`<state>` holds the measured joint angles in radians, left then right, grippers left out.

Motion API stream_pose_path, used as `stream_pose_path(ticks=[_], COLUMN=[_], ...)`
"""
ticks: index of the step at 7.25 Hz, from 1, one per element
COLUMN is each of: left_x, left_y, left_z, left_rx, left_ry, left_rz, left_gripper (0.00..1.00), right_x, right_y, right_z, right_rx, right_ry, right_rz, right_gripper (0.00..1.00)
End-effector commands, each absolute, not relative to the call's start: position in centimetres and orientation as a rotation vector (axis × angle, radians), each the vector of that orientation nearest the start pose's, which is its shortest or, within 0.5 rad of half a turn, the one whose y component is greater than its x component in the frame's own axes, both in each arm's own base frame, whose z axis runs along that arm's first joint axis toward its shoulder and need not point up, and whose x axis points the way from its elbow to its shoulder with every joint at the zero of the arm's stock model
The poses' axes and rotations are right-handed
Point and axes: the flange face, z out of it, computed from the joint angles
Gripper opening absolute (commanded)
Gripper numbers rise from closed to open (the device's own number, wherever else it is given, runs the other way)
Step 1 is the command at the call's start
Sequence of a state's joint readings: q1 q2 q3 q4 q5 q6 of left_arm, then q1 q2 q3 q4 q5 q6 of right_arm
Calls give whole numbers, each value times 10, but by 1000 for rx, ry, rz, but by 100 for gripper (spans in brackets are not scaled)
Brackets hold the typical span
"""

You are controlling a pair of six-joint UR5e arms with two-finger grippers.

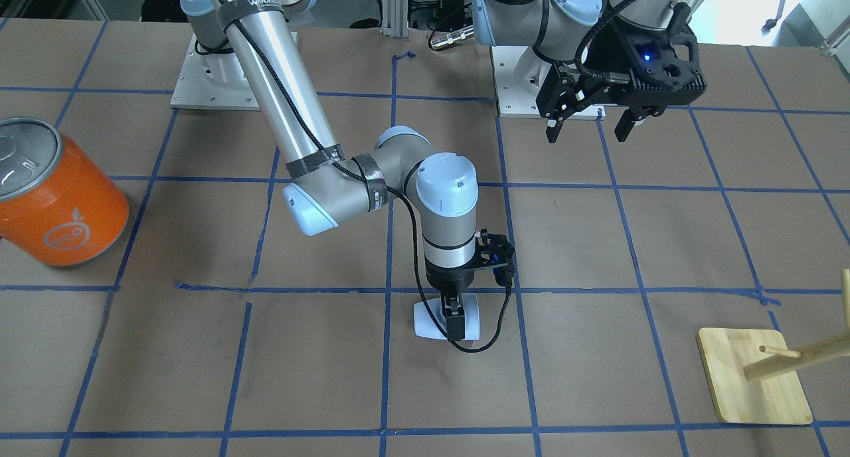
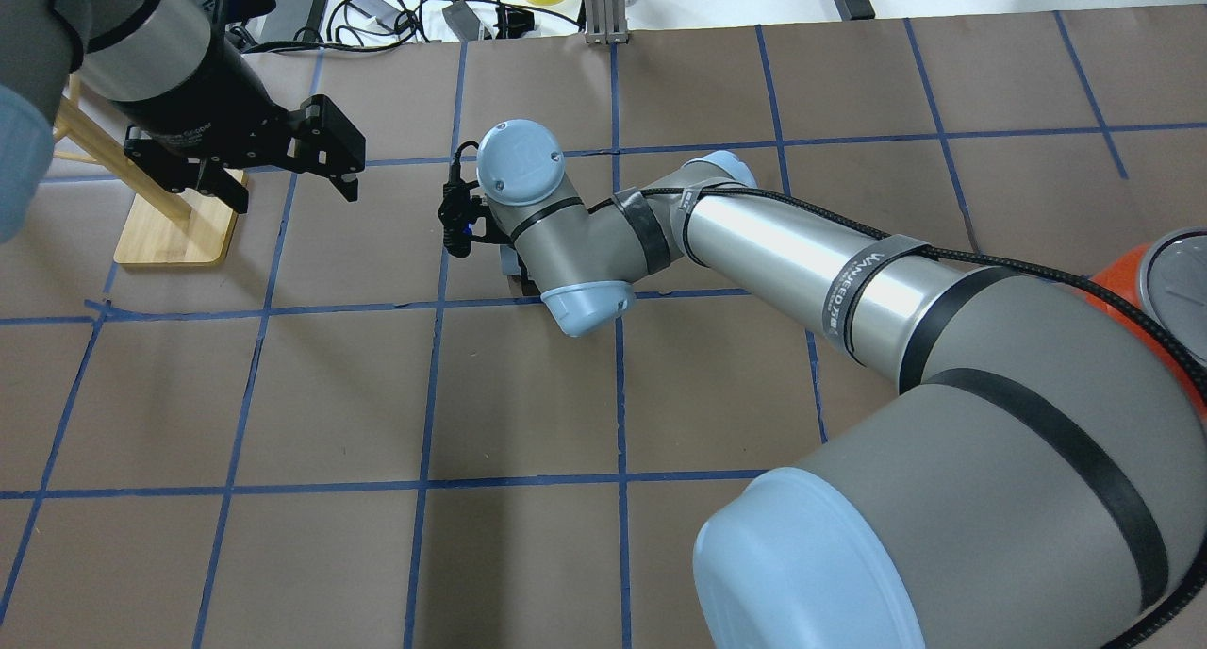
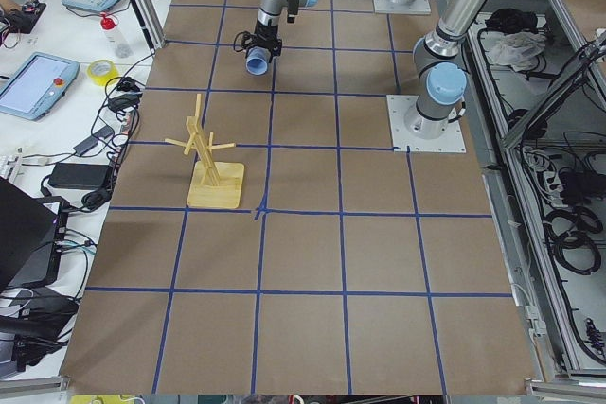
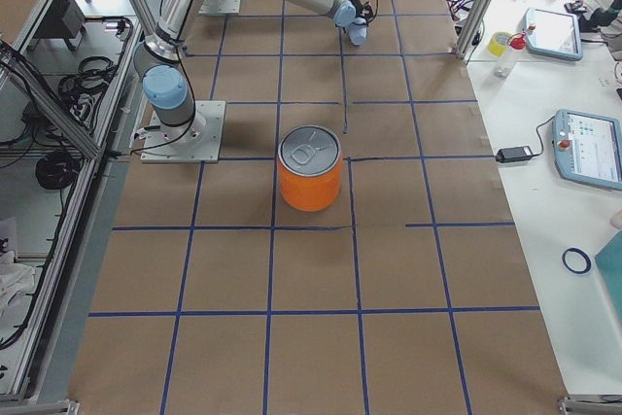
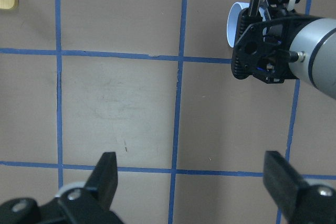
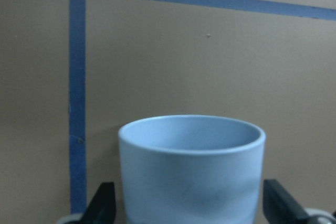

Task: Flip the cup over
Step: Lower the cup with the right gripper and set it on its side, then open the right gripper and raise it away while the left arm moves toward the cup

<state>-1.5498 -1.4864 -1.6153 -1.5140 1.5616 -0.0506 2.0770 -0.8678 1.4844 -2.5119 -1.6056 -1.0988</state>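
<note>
The pale bluish-white cup (image 1: 431, 319) lies on its side on the brown table, near the middle. It fills the right wrist view (image 6: 191, 171), rim toward the camera, light blue inside. My right gripper (image 1: 453, 315) points down over it, jaws open, one finger (image 6: 102, 205) on each side of the cup, close to its walls. My left gripper (image 1: 591, 128) hangs open and empty above the table near its base; in the left wrist view (image 5: 189, 182) the cup's mouth (image 5: 232, 22) shows beside the right wrist.
A big orange can (image 1: 60, 204) with a silver top stands on the robot's right side of the table. A wooden peg stand (image 1: 754, 384) sits on its left side, near the operators' edge. Blue tape lines cross the table.
</note>
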Motion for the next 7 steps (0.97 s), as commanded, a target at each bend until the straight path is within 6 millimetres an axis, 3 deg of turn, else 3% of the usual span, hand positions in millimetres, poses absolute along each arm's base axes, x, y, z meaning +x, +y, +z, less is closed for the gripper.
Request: stream_pose_path(ticks=[1, 2, 3, 4, 5, 6, 7], left_x=[-124, -124, -124, -124, -129, -122, -110], left_y=[-468, -468, -468, -481, -491, -504, -522], left_z=[512, 512, 512, 507, 504, 497, 470], left_rx=[-113, -113, -113, -117, -103, -134, -186], left_ry=[3147, 3147, 3147, 3161, 3229, 3255, 3315], left_rz=[-152, -152, -152, -157, -219, -216, -137], left_gripper=[100, 100, 100, 100, 100, 100, 100], right_x=[461, 451, 436, 403, 368, 332, 298], right_y=[-569, -573, -583, -604, -621, -634, -644], right_z=[247, 268, 272, 271, 282, 290, 306], right_rx=[-2258, -2163, -2052, -1984, -1923, -1818, -1679], right_ry=[2308, 2383, 2471, 2538, 2598, 2672, 2720], right_rz=[-559, -585, -595, -555, -545, -530, -509], right_gripper=[100, 100, 100, 99, 99, 99, 99])
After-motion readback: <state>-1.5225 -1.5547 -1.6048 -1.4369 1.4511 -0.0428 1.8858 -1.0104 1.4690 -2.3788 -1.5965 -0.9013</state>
